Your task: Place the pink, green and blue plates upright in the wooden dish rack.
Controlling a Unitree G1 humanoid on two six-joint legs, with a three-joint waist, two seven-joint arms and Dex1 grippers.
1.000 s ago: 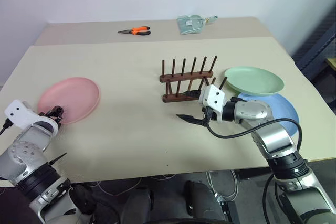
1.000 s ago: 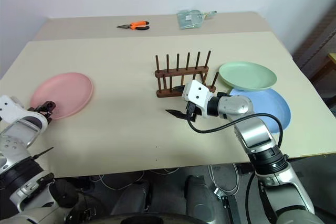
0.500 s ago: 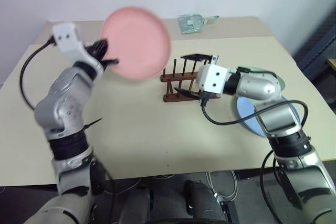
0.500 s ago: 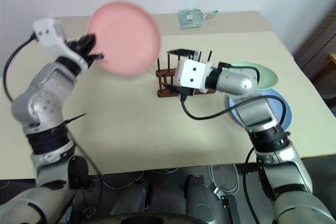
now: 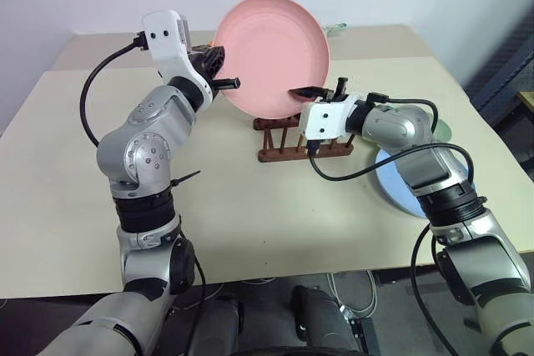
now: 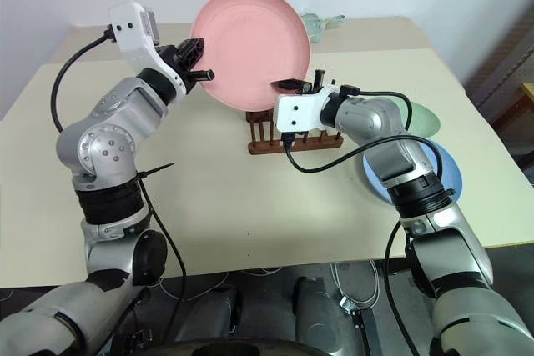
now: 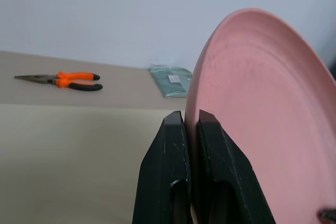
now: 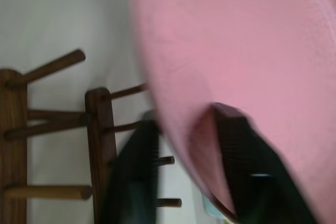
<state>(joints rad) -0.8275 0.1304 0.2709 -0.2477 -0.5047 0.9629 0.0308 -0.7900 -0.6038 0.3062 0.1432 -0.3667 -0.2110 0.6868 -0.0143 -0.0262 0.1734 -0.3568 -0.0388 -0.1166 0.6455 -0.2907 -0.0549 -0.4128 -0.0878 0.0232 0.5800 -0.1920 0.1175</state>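
Note:
The pink plate (image 5: 271, 60) stands on edge in the air just above the wooden dish rack (image 5: 284, 154). My left gripper (image 7: 191, 116) is shut on its left rim. My right gripper (image 5: 324, 89) is at the plate's lower right rim, directly over the rack's pegs (image 8: 100, 129); the rim reaches into it in the right wrist view. The green plate (image 6: 425, 114) lies right of the rack, mostly hidden behind my right arm. The blue plate (image 6: 446, 168) lies flat in front of it, partly covered by the same arm.
Orange-handled pliers (image 7: 63, 80) and a clear green packet (image 7: 170, 80) lie at the far side of the table. The beige tabletop (image 5: 250, 214) in front of the rack is bare. A wall stands behind the table.
My left arm lifted the pink plate off the table's left side, swung it right and turned it upright over the rack. My right gripper rose to the plate's rim.

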